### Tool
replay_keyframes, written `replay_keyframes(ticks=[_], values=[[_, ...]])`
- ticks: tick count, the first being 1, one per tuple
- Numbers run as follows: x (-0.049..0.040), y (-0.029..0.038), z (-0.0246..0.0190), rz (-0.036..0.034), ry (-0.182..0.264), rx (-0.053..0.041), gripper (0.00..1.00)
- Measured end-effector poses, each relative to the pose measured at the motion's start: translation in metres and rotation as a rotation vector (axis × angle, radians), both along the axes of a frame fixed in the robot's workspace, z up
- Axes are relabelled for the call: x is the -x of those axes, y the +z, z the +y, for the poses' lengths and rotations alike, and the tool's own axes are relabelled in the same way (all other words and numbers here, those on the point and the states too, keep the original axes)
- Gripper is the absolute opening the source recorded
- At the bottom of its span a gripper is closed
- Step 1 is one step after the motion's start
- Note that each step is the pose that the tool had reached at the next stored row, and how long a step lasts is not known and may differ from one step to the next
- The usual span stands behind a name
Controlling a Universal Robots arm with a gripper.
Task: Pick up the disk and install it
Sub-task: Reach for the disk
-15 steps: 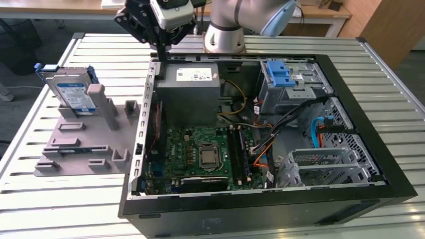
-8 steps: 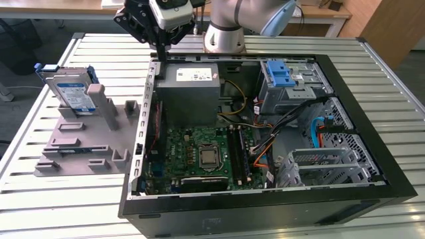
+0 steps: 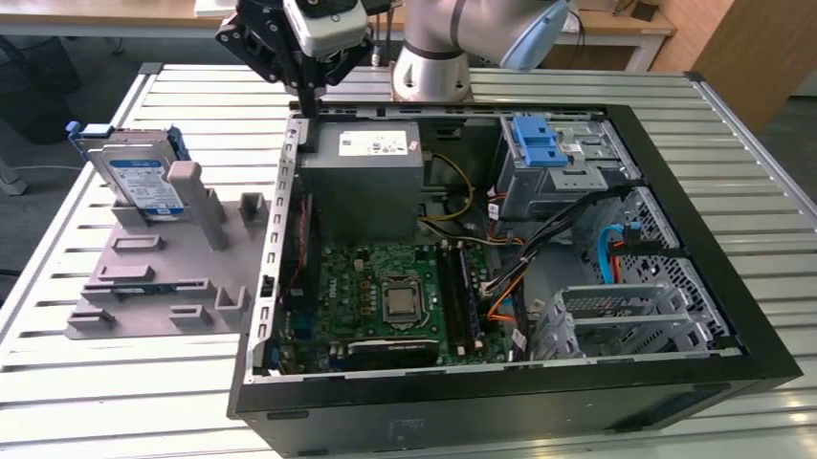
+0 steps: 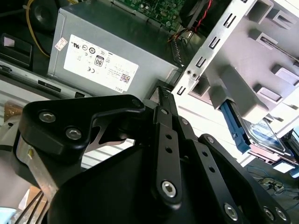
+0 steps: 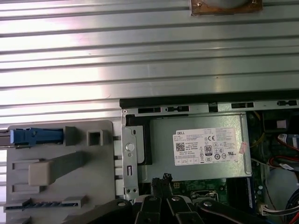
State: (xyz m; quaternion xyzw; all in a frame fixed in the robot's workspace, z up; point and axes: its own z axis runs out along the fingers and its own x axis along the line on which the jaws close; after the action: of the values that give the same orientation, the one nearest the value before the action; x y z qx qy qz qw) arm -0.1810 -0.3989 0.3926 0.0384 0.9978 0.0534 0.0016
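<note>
Disk [image 3: 138, 180] stands in grey holder [image 3: 134, 287], white-blue label showing; hand [image 3: 308, 101] apart.

Arm: silver-grey metal arm tube [image 3: 431, 67], smooth, round x-sect., w/ pale blue plastic joint cap [image 3: 537, 36] on the grey upper segment. 
Wrist end: white-and-grey boxy camera module [image 3: 327, 21], rounded corners, set against black angular housing. 
Black metal linkage gripper [image 3: 310, 96]: matte black throughout, flat bars w/ chamfered edges, several bars side by side, narrowing to slim tips. 
Second wrist view: silver hex-socket screws [image 4: 168, 188] at the bar pivots, approx. one per joint. Rounded black side plate [image 4: 70, 123] carries two more of the same. 
Brushed bare-metal part under that plate, small yellow mark on it. 
No cables seen on the gripper itself.
</note>
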Motion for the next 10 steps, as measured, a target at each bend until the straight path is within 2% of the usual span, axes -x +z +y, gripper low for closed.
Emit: replay_keyframes(ticks=[10], values=[[0.0033, -0.0001, 0.0000, 0.0000, 0.000, -0.0021, 0.11]])
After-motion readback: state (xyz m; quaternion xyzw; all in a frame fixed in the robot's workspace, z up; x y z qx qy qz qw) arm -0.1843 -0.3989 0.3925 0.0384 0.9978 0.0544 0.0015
